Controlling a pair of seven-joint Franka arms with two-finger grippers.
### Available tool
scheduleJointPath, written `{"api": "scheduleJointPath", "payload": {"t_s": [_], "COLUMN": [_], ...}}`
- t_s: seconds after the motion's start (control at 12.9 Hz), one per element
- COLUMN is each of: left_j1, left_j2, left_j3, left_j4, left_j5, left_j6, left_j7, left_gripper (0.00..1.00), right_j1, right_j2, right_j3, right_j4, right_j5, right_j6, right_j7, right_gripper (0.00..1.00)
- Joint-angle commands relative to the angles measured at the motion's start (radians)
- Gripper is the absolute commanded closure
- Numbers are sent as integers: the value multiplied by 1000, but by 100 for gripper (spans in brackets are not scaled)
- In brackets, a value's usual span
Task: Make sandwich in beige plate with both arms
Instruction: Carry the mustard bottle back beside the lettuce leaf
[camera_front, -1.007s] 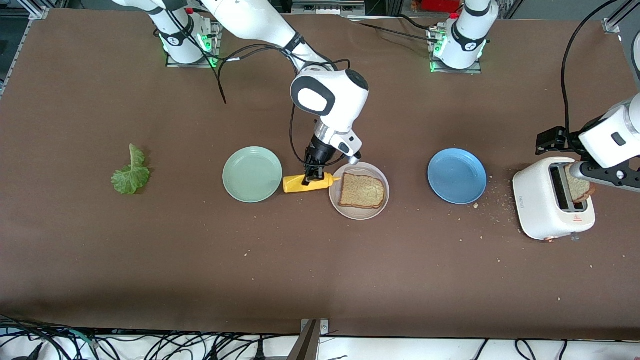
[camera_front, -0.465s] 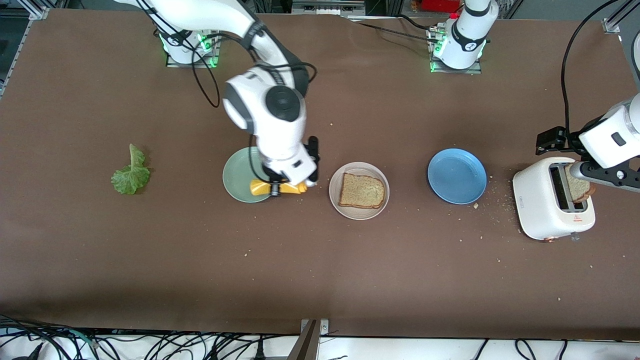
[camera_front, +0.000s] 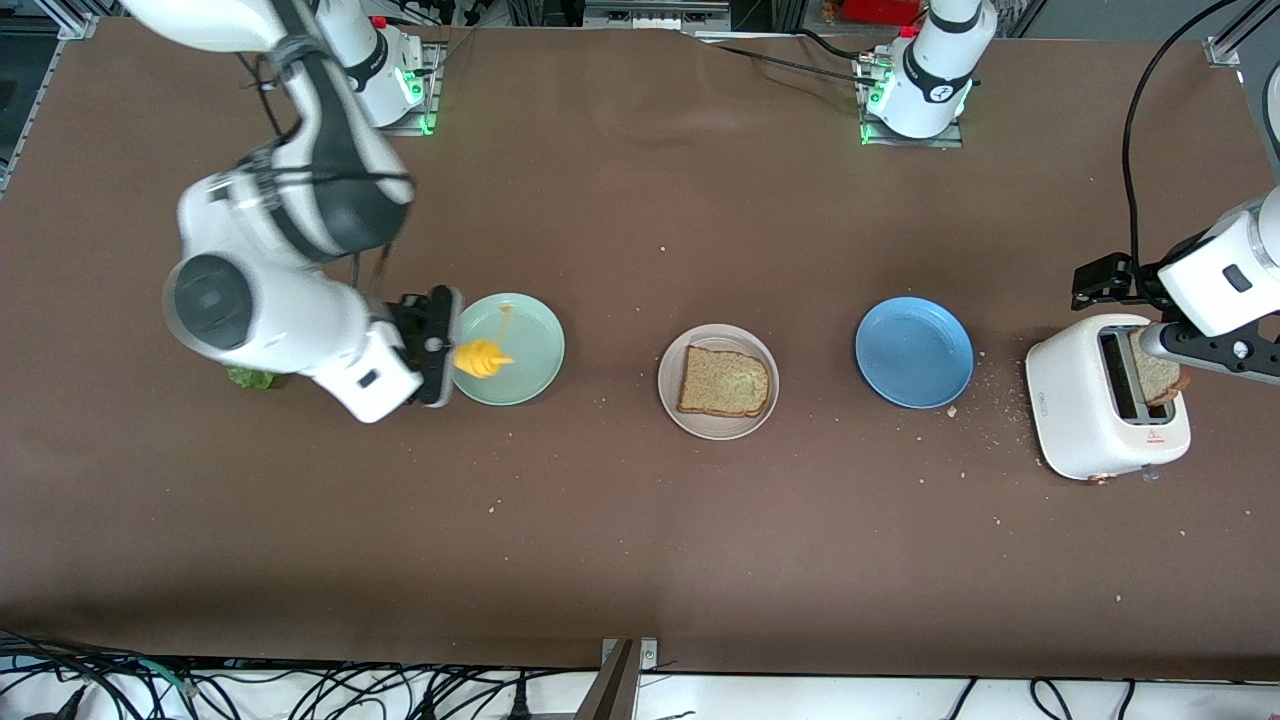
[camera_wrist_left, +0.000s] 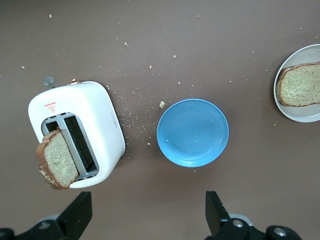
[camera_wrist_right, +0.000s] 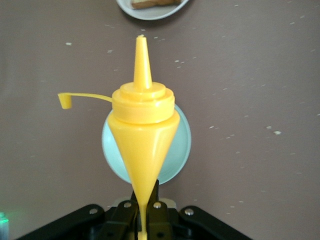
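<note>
I see one bread slice (camera_front: 724, 381) lying on the beige plate (camera_front: 676, 402) at mid-table. At its nine o'clock, my right gripper (camera_front: 440, 345) is clamped on a yellow mustard bottle (camera_front: 480, 359) over the mint-green plate (camera_front: 525, 370). At three o'clock, past the blue plate (camera_front: 914, 352), my left gripper (camera_wrist_left: 147, 217) hangs with fingers apart over the toaster (camera_front: 1090, 410) holding another slice (camera_front: 1157, 377).

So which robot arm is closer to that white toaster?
The left. Its gripper hangs just over the white toaster, jaws open. The right gripper holds a yellow squeeze bottle by the round mint-green plate.
</note>
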Motion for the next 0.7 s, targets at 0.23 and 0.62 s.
{"api": "scheduleJointPath", "payload": {"t_s": [0.23, 0.62], "left_j1": [1, 1], "left_j2": [-17, -17], "left_j3": [1, 1], "left_j4": [-14, -14], "left_j5": [-12, -12], "left_j6": [-5, -5], "left_j7": [0, -2], "left_gripper": [0, 0], "right_j1": [-239, -371], "right_j2": [-20, 23], "right_j3": [17, 17], "right_j4": [-234, -423], "right_j5": [321, 464], "right_j6": [-83, -83], "right_j7": [-455, -833], "right_gripper": [100, 100]}}
